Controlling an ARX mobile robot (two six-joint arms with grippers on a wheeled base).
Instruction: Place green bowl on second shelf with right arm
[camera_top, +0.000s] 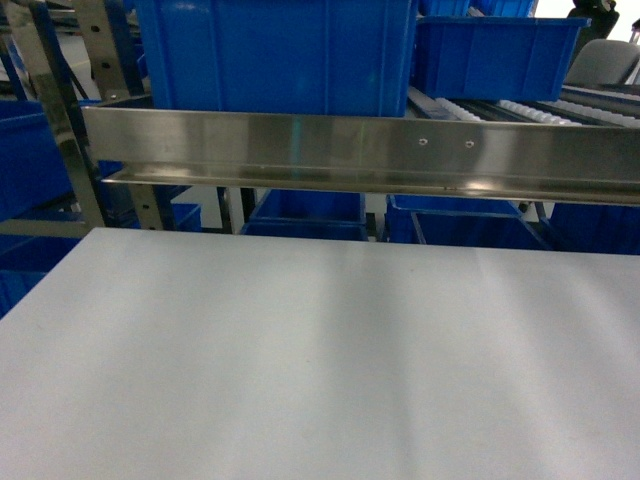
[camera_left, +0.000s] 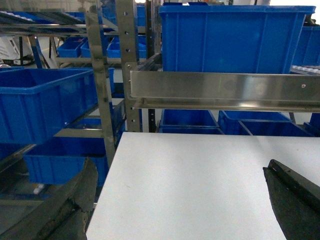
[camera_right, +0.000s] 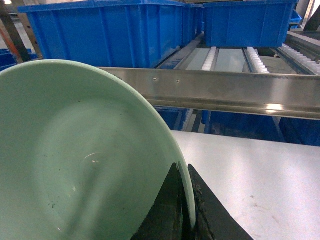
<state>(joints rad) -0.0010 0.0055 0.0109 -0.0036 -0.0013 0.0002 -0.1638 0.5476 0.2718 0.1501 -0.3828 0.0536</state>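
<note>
Only my right wrist camera showed the pale mint-green, glossy round bowl (camera_right: 85, 160): my right gripper (camera_right: 186, 207) pinched its rim between two black fingers, holding it tilted above the near white tabletop (camera_right: 255, 185). Beyond it ran the polished stainless-steel shelf rail (camera_right: 235, 90), with white rollers and a large deep blue plastic crate (camera_right: 110, 35) on the far left. The head view gave only tabletop, rail and crates, no bowl. My left gripper (camera_left: 175, 210) showed two worn black fingers spread wide, grasping nothing. I read no writing anywhere.
</note>
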